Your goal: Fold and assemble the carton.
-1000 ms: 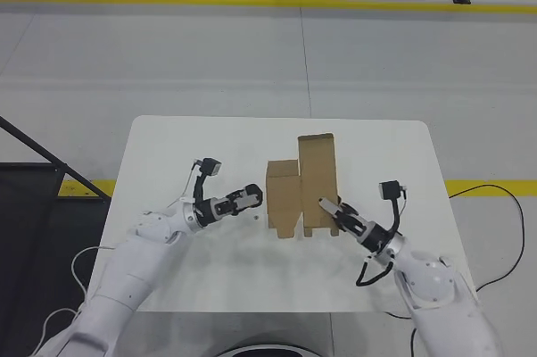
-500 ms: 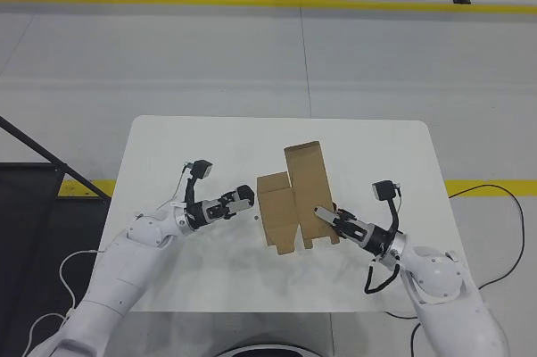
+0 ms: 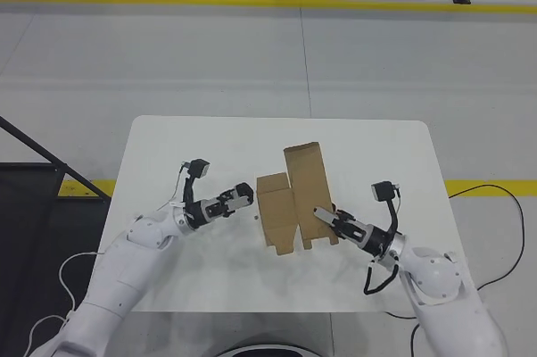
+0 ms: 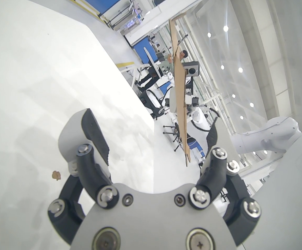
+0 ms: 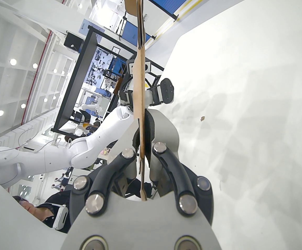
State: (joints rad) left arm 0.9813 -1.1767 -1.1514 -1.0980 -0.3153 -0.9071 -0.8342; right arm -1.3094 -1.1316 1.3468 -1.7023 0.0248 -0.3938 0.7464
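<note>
1. The flat brown cardboard carton (image 3: 291, 201) is held over the white tabletop (image 3: 179, 152).
2. Its edge is clamped by the right fingers (image 5: 164, 131).
3. The left fingers (image 4: 95, 131) are spread wide, just beside the carton.

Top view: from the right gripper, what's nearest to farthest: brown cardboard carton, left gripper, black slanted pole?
1. The brown cardboard carton: clamped in the right gripper.
2. The left gripper: across the carton.
3. The black slanted pole: far left edge.

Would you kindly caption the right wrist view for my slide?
Right gripper, jaws shut on the flattened carton, edge-on over the white table.
</note>
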